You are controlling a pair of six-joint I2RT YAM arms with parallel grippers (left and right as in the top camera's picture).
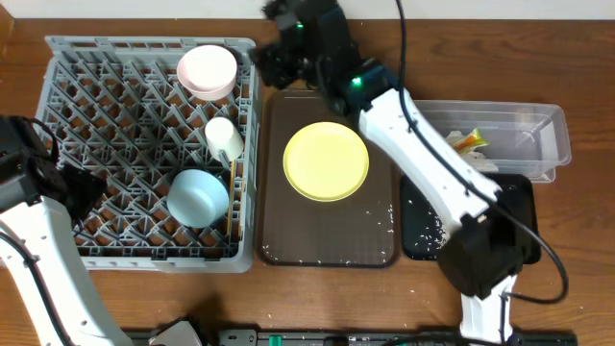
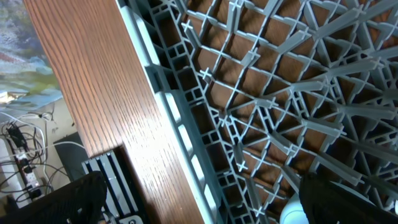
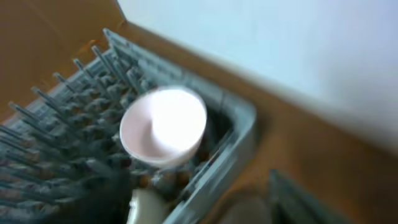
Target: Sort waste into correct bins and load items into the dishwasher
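The grey dish rack [image 1: 96, 115] stands on the left. It holds a pinkish-white bowl [image 1: 207, 72], a white cup [image 1: 224, 137], a light-blue bowl [image 1: 197, 197] and wooden chopsticks [image 1: 230, 207]. A yellow plate [image 1: 327, 160] lies on the dark-brown serving tray [image 1: 375, 245]. My right gripper [image 1: 276, 60] hovers at the rack's far right corner, open and empty. Its blurred wrist view shows the bowl [image 3: 163, 127] and the rack wall [image 3: 230, 140] between the fingers [image 3: 199, 199]. My left gripper [image 1: 82, 187] is open over the rack's left edge [image 2: 186, 143].
The clear tub [image 1: 538, 125] at the right holds a yellow-green wrapper [image 1: 471, 142]. The black tray [image 1: 423, 231] holds rice scraps. Loose rice also lies on the serving tray [image 1: 389, 216]. My right arm reaches across both bins. The blue bowl's rim shows in the left wrist view [image 2: 291, 214].
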